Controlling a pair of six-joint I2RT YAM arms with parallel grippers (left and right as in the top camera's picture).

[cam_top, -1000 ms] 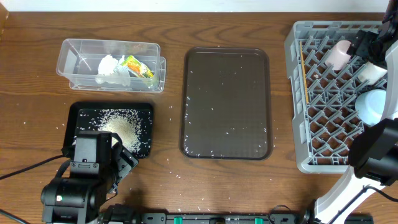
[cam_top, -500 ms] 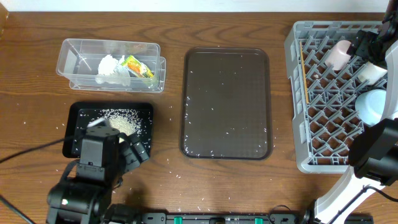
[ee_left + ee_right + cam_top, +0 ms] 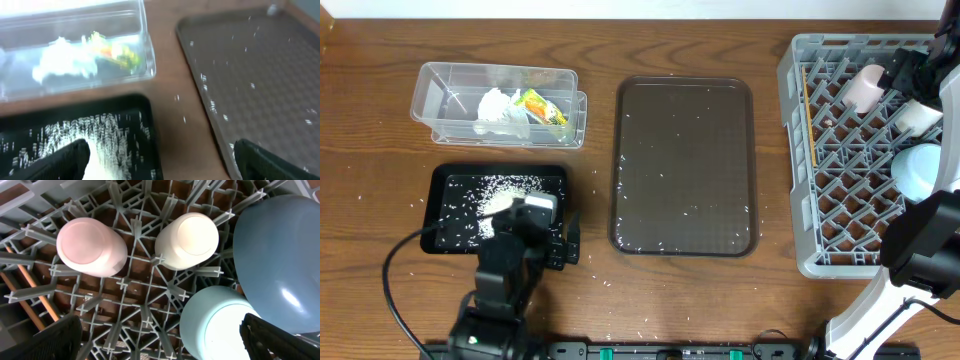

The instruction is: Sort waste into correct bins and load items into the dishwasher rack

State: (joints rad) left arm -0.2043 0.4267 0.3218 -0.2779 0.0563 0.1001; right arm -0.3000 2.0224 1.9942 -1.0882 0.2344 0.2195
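Rice grains (image 3: 505, 192), white and loose, lie heaped in the black tray (image 3: 445, 180), with strays across the table (image 3: 380, 50) and the brown serving tray (image 3: 685, 165). A crumpled napkin (image 3: 498, 108) and a wrapper (image 3: 542, 108) sit in the clear tub (image 3: 430, 100). The pink cup (image 3: 90, 247), white cup (image 3: 187, 240), bowl (image 3: 215, 322) and plate (image 3: 280, 270) stand in the rack (image 3: 840, 200). The left gripper (image 3: 165, 160) and right gripper (image 3: 160, 337) are spread wide, holding nothing.

Wood table (image 3: 370, 140): clear tub (image 3: 445, 92), black tray (image 3: 442, 178), brown tray (image 3: 685, 130), grey rack (image 3: 797, 120), stray rice (image 3: 176, 97)
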